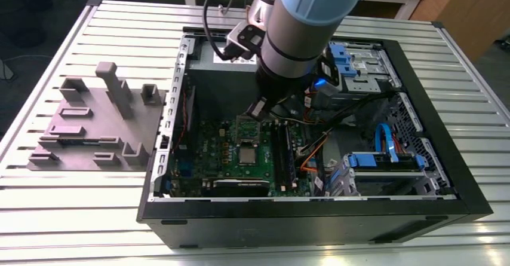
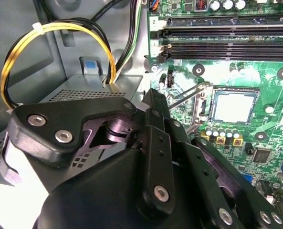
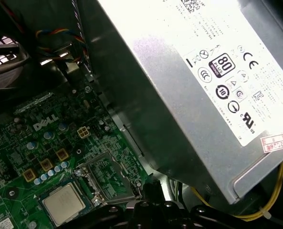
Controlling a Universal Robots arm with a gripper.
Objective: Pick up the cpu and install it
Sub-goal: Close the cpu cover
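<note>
The cpu (image 1: 248, 155) lies flat in its socket on the green motherboard (image 1: 209, 152), inside the open computer case (image 1: 414, 209) that rests on the slatted worktop (image 1: 80, 218). In both wrist views its silver-grey metal top shows square and level: (image 2: 233, 106) in the second, (image 3: 64, 203) in the first. Beside it the socket's load frame (image 3: 105, 174) stands hinged open, so the chip sits in place but is not clamped down.

The hand (image 1: 263, 112) hangs above the motherboard, just beyond the cpu toward the grey power supply (image 3: 193, 81), and is apart from the chip. Its black linkages (image 2: 151, 157) show in the second wrist view, and its fingers are closed on nothing.

Judging by its look, the cpu is light, stiff and thin, with a smooth, likely slippery metal lid. Its underside and the socket contacts are likely fragile, so any hold belongs on two opposite edges of the darker rim, kept level and without pressing downward.
</note>
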